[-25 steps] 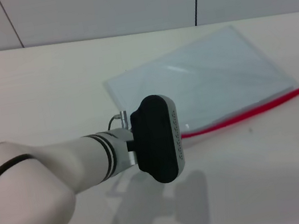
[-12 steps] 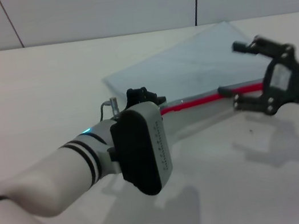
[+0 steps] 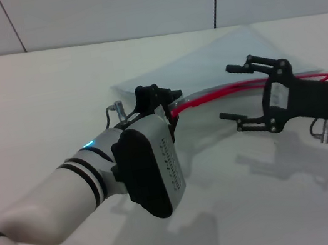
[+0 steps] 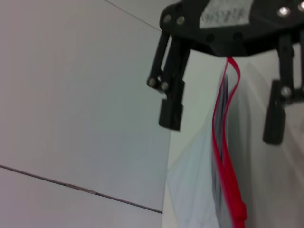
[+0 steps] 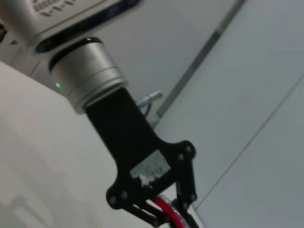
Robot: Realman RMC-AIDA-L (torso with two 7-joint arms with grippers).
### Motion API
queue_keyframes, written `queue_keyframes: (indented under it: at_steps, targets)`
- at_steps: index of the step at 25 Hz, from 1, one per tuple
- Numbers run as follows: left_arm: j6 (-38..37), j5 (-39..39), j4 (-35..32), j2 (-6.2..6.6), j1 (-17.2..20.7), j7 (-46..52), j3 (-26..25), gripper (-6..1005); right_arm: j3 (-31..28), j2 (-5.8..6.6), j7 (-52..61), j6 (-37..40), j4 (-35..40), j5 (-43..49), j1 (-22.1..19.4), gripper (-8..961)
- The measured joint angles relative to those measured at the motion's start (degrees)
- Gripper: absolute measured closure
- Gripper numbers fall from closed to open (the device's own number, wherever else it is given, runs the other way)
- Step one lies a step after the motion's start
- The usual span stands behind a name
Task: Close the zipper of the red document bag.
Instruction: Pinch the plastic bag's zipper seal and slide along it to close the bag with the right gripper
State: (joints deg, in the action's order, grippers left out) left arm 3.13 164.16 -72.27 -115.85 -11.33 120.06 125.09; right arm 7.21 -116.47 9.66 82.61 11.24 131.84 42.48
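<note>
The red document bag (image 3: pixel 217 62) is a translucent pale-blue pouch lying on the white table (image 3: pixel 33 101). Its near long edge is lifted off the surface. The zipper (image 3: pixel 210 96) runs along that edge as a thin red strip. My left gripper (image 3: pixel 159 101) is shut on the zipper's left end, and the right wrist view shows this left gripper (image 5: pixel 166 216) pinching the red strip. My right gripper (image 3: pixel 225 92) is open, one finger on each side of the zipper. In the left wrist view the zipper (image 4: pixel 223 156) runs between the right gripper's (image 4: pixel 222 128) spread fingers.
A grey panelled wall (image 3: pixel 130 1) rises behind the table's far edge. Bare tabletop lies to the left of the bag and in front of both arms. My left forearm (image 3: pixel 69 196) crosses the near left of the table.
The right gripper has moved left along the bag, so its open fingers now straddle the zipper. The left gripper has shifted slightly farther back, and the zipper edge is raised higher.
</note>
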Motion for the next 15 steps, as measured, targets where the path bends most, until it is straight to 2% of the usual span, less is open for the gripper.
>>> queue_keyframes:
  at_steps: [9, 15]
  targets:
    - [1.39, -0.17, 0.18, -0.02, 0.55, -0.03, 0.83, 944, -1.47, 0.02, -13.67, -1.52, -4.93, -0.42, 0.11, 176]
    - [2.78, -0.17, 0.06, 0.22, 0.72, -0.05, 1.79, 944, -2.99, -0.06, -21.76, -5.25, -9.12, -0.41, 0.14, 229]
